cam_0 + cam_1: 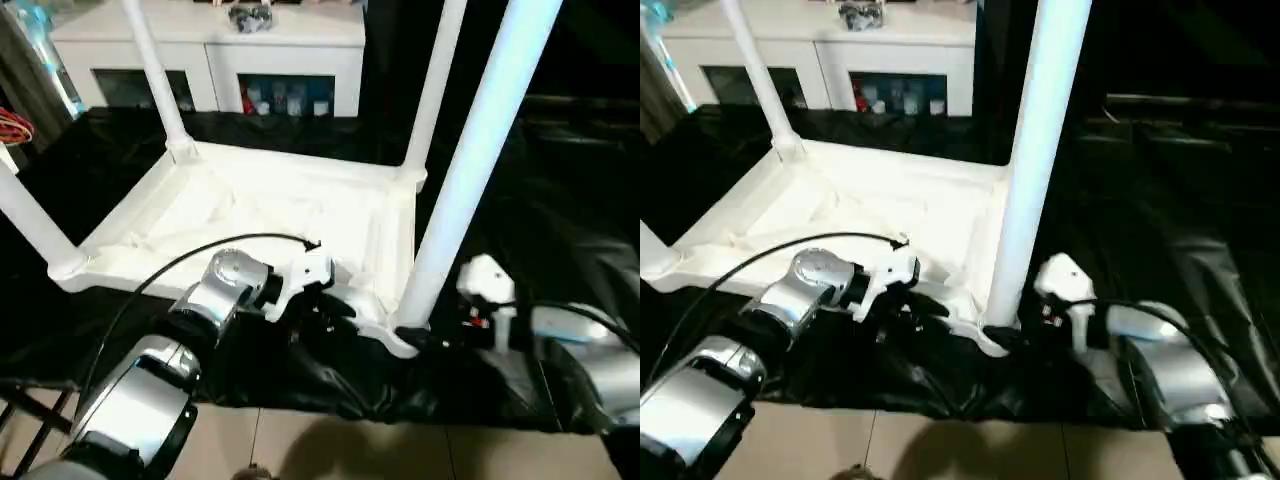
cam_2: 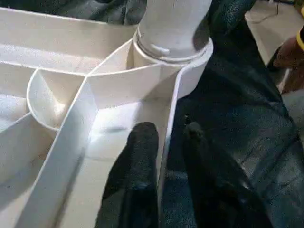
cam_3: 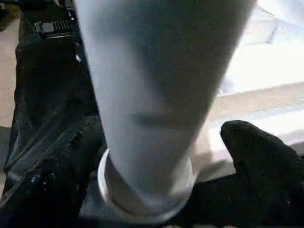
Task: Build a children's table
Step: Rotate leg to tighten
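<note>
Left jaws (image 2: 164,142) pinching tabletop (image 1: 280,215) rim, right jaws (image 3: 161,190) wide around near leg (image 1: 470,160)

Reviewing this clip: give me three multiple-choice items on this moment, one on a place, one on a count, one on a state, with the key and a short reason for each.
1. Where is the left gripper?
A. At the tabletop's rim, beside the near right socket
B. On the cabinet
C. High up a far leg

2. How many legs stand in the tabletop's sockets?
A. Two
B. Three
C. Four

3. How is the tabletop lying?
A. Underside up
B. On its edge
C. Top face up

Key:
1 A: its fingers straddle the rim beside that socket.
2 C: a leg rises from every corner, the near right leg closest to the right gripper.
3 A: ribs and sockets face upward.
</note>
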Controlling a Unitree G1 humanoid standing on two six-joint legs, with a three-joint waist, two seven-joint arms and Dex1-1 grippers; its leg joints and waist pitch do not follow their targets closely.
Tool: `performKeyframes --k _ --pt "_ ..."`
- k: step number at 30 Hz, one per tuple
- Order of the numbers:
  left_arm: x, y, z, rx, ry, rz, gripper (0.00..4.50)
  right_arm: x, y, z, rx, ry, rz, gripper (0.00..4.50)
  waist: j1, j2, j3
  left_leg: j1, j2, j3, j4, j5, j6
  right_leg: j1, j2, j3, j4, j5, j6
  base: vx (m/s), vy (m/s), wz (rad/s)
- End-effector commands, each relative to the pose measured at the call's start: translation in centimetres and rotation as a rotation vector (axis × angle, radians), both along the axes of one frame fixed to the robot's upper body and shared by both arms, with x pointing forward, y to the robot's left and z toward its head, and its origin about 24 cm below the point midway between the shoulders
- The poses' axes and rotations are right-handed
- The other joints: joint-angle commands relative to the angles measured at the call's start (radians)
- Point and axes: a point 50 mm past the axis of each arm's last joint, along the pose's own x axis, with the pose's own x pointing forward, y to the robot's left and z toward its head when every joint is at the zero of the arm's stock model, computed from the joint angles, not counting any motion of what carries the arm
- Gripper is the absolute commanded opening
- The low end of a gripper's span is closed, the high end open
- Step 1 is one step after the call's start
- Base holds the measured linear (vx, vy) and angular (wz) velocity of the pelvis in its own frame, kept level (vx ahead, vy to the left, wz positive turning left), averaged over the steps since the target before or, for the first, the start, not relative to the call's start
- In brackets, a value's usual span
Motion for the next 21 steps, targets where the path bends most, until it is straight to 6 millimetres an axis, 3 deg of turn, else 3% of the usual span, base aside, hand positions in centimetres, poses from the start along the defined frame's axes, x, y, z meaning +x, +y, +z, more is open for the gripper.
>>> performKeyframes --k 1,8,11,21 --pt "0.2 0.5 -0.1 0.047 -0.005 -0.001 0.72 0.4 0.2 0.0 -0.019 -0.009 0.006 4.50 0.004 -0.011 -0.064 -0.003 0.025 -0.008 -0.064 -0.157 0.053 0.062 -0.062 0.047 -0.069 -0.149 -0.204 0.000 0.000 0.00" --pt "0.3 0.7 -0.1 0.049 -0.008 0.005 0.30 0.7 0.8 -0.1 -0.002 0.009 0.029 4.13 0.003 -0.014 -0.062 -0.006 0.025 -0.006 -0.065 -0.158 0.055 0.062 -0.065 0.046 -0.073 -0.186 -0.195 0.000 0.000 0.00" --pt "0.3 0.9 -0.1 0.043 -0.002 0.010 0.06 0.9 1.1 -0.2 0.004 0.010 0.037 3.71 -0.001 -0.013 -0.064 -0.008 0.025 -0.007 -0.065 -0.144 0.058 0.062 -0.064 0.045 -0.069 -0.156 -0.202 0.000 0.000 0.00" --pt "0.5 1.6 -0.2 0.046 -0.009 0.042 0.00 1.4 2.1 -0.5 0.046 0.027 0.058 2.83 -0.010 -0.014 -0.061 -0.006 0.025 -0.006 -0.067 -0.164 0.057 0.060 -0.066 0.045 -0.075 -0.206 -0.197 0.000 0.000 0.00"
